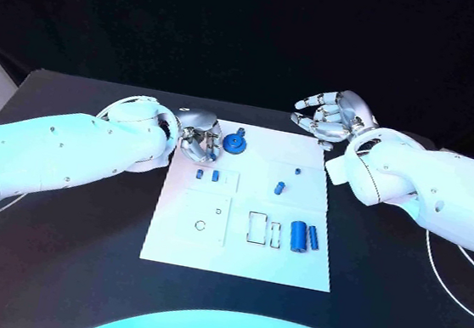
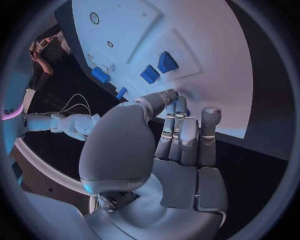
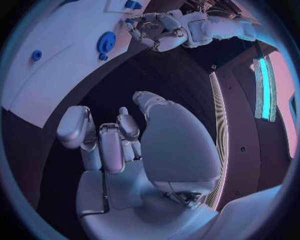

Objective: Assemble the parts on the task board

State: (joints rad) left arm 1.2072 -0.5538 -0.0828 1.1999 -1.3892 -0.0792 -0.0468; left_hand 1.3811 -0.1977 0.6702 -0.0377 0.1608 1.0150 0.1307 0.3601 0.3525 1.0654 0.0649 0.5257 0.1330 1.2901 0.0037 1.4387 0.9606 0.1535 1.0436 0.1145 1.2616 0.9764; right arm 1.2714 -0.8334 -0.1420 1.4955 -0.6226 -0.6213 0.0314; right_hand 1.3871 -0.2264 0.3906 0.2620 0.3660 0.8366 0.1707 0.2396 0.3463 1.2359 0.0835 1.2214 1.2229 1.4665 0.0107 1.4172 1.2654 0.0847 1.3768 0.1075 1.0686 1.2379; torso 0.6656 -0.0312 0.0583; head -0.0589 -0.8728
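— Two silver hands frame the white rectangular task board in the head view. What does that camera give you that the wrist cameras do not?

— The whole layout. A blue toothed gear wheel lies near the board's far edge, two small blue blocks sit just beneath it, two more small blue pieces lie towards the right, and two blue cylinders lie flat beside rectangular outlines near the board's right edge. The left hand sits at the board's far-left corner, just beside the gear. The right hand hovers beyond the far-right corner, off the board.

— And the fingers?

— From the right wrist view, the right hand has its fingers loosely curled and apart over the black table, gripping nothing. That view also catches the gear with the left hand close to it.

— Is the left hand holding anything?

— Most likely. The left wrist view shows its fingers held side by side, tips at the board's edge near the two blocks, but the fingertips partly hide whatever lies under them. In the head view the hand is bunched, with a bit of blue at its fingertips. It most likely grips a small blue part.

— Anything cut off?

— The gear is out of frame in the left wrist view.
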